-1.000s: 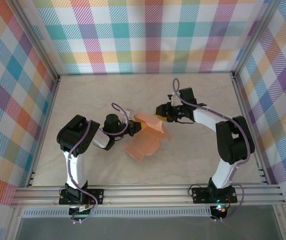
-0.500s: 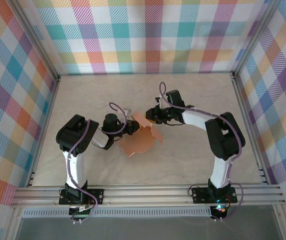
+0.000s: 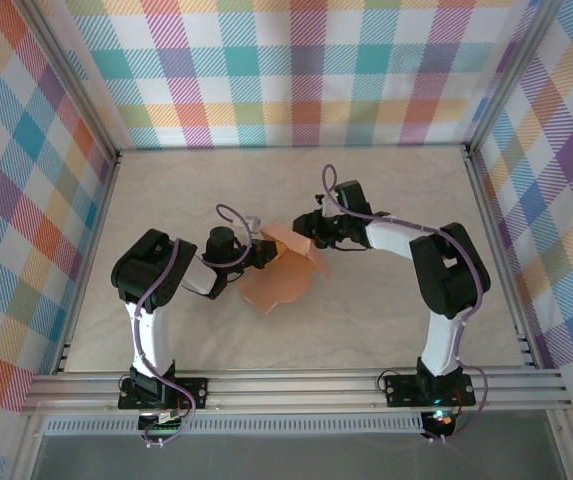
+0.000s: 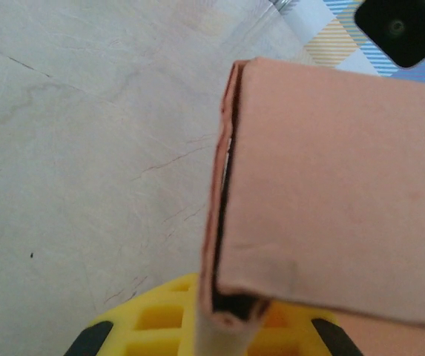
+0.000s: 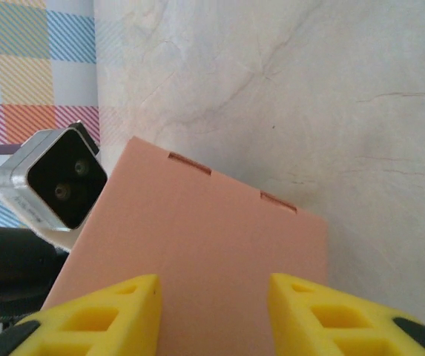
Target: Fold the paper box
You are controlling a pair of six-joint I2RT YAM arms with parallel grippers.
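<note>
The paper box (image 3: 276,282) is salmon-orange card lying partly folded at the table's middle, between both arms. My left gripper (image 3: 262,256) is at its left side. In the left wrist view this gripper (image 4: 223,326) is shut on the card's doubled edge, and a folded panel (image 4: 338,193) stands up to the right. My right gripper (image 3: 305,233) reaches the raised flap from the right. Its yellow fingers (image 5: 101,315) stand apart, open, over a flat panel (image 5: 197,237) with two slots along its far edge.
The tabletop (image 3: 396,310) is pale and marbled, with plaid walls and an aluminium frame (image 3: 296,380) around it. The left wrist camera housing (image 5: 53,178) sits just beyond the panel. Bare table lies to the right and behind.
My right gripper has moved left onto the box's raised flap. The card has shifted slightly left and folded up more. The left gripper has held its grip.
</note>
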